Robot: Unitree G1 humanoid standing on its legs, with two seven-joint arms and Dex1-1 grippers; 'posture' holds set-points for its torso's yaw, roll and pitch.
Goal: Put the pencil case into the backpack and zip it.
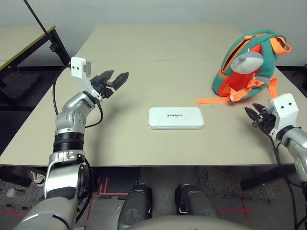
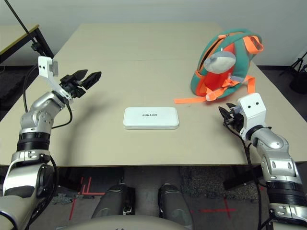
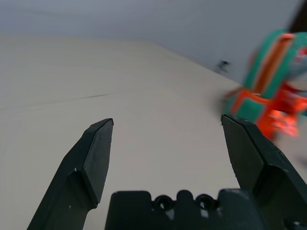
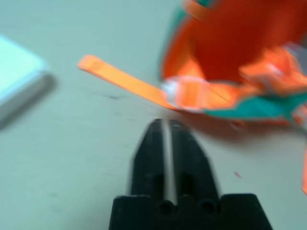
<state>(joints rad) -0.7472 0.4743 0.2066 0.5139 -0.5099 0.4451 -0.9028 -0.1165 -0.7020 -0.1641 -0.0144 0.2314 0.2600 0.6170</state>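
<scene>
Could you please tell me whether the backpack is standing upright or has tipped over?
Upright: the backpack rests on its base on the table, leaning slightly, with its orange top handle high above the tabletop.

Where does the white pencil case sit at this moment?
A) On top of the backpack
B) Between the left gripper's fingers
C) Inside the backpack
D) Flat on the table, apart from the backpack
D: the pencil case lies flat on the bare tabletop, with a gap between it and the loose orange strap of the backpack.
</scene>
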